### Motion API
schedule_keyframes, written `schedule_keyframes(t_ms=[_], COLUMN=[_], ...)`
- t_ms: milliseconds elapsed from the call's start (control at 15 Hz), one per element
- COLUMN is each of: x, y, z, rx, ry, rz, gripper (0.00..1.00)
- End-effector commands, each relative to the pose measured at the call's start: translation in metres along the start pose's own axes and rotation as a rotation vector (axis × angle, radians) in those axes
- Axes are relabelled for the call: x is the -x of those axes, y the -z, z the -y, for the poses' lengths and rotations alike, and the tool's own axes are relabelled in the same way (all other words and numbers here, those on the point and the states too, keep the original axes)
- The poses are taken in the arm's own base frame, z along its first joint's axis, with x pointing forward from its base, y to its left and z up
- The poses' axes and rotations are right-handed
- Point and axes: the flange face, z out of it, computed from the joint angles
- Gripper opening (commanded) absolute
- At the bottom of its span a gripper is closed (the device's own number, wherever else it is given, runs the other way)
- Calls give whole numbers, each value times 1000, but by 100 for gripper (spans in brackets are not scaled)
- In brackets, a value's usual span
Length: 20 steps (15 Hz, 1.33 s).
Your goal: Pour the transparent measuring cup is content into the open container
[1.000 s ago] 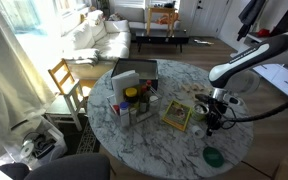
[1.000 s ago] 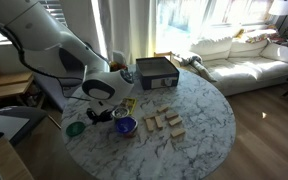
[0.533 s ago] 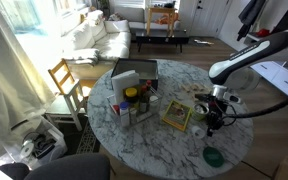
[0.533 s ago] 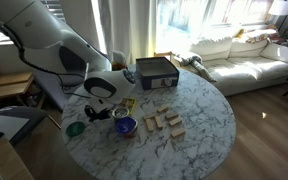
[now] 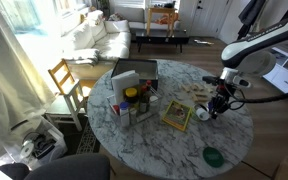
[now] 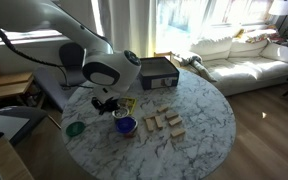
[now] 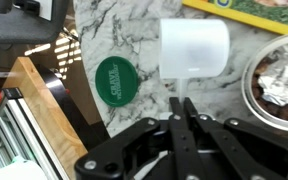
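Jutting lengthwise beyond the hand [image 7: 181,103], measuring cup [image 7: 194,48]

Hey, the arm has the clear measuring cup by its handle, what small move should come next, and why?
Probably carry the measuring cup sideways until it is over the open container, without tipping it yet. The pincer is shut on the cup's handle, and in the wrist view the container lies beside the cup, not beneath it; pouring now would likely hit the marble table.
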Motion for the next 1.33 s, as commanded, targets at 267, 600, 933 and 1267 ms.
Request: schedule_keyframes(t_ms=[267,600,933,1267], x=[6,10,6,-1], y=[16,5,4,-1], z=[-5,-10,-17,-25], rx=[-301,-467,-608,-680], ry=[41,84,109,132], rz=[-104,-158,-158,-139], gripper=[1,1,1,1])
